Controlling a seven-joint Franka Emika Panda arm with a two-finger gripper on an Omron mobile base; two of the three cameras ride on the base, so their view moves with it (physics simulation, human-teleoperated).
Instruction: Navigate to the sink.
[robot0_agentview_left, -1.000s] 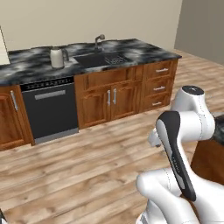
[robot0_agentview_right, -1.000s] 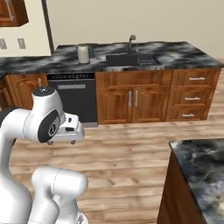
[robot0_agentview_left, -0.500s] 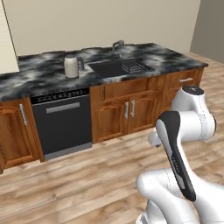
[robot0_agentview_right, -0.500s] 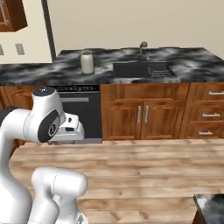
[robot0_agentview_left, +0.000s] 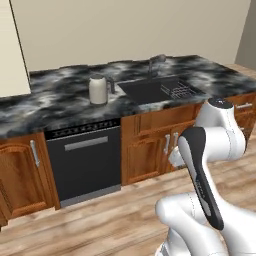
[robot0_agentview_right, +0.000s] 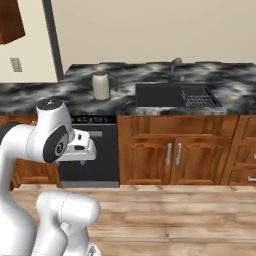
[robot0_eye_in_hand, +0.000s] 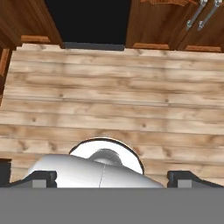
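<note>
While the arm (robot0_agentview_left: 210, 150) sat folded close to the base, its hand pointed down at the wood floor (robot0_eye_in_hand: 113, 100), and the fingers (robot0_eye_in_hand: 189, 178) showed as two dark tips at the bottom corners of the hand view, far apart w/ nothing between them, so they stood wide. In the right base view the gripper (robot0_agentview_right: 80, 147) hung just in front of the dishwasher, too blurred there to read the gap.

Past the floor planks ran a row of wood cabinets (robot0_agentview_right: 170, 155) w/ metal handles. The black dishwasher (robot0_agentview_left: 85, 162) sat among them, left of the double doors, w/ a drawer stack (robot0_agentview_right: 245, 155) at the far right of the right base view.

On top lay the dark marbled desk (robot0_agentview_left: 50, 100). The sink (robot0_agentview_left: 150, 90), a dark recessed basin, sat in the desk right of the dishwasher, above the double doors; in the right base view the sink (robot0_agentview_right: 160, 95) lay right of center. A wire rack (robot0_agentview_left: 177, 91) rested at its right end. A grey curved faucet (robot0_agentview_left: 155, 64) rose at the back edge of the basin. A pale kettle (robot0_agentview_left: 98, 89) stood upright on the desk just left of the sink, apart from it.

Behind all of it stood a plain beige wall (robot0_agentview_left: 130, 25), w/ an outlet (robot0_agentview_right: 16, 64) at the left of the right base view.
</note>
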